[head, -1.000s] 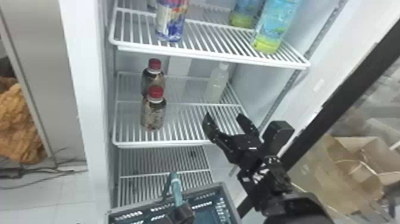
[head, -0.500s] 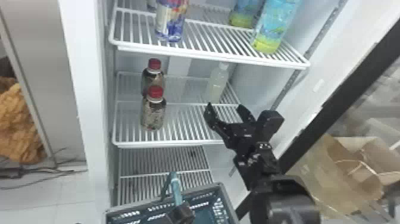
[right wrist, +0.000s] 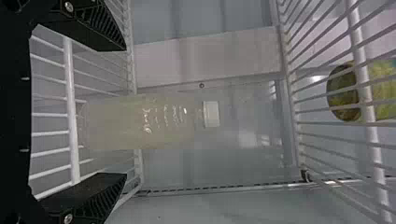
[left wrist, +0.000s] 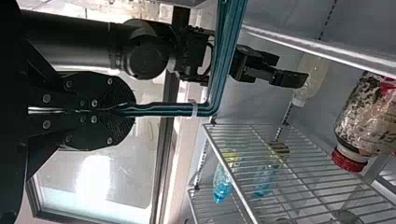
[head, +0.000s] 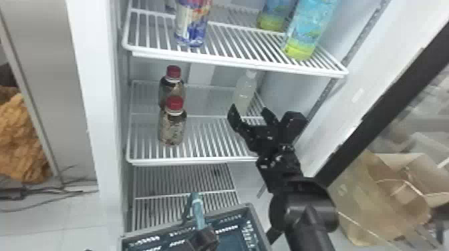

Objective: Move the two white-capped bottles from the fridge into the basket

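One white-capped bottle (right wrist: pixel 140 122) — right gripper (head: pixel 249 109) near, spread

Grey panel (head: pixel 50 66); dark cables (head: pixel 14 194) on pale floor (head: pixel 63 238).

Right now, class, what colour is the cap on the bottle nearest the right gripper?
White; the cap shows best in the right wrist view.

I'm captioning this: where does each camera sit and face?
Head view: on the head, facing down-forward at the fridge; left gripper and right gripper show.
Left wrist view: on that wrist, facing shelves past left gripper on basket handle; right gripper beyond.
Right wrist view: on that wrist, facing a white-capped bottle; right gripper's open fingers show.
Head and right wrist views share the bottle.
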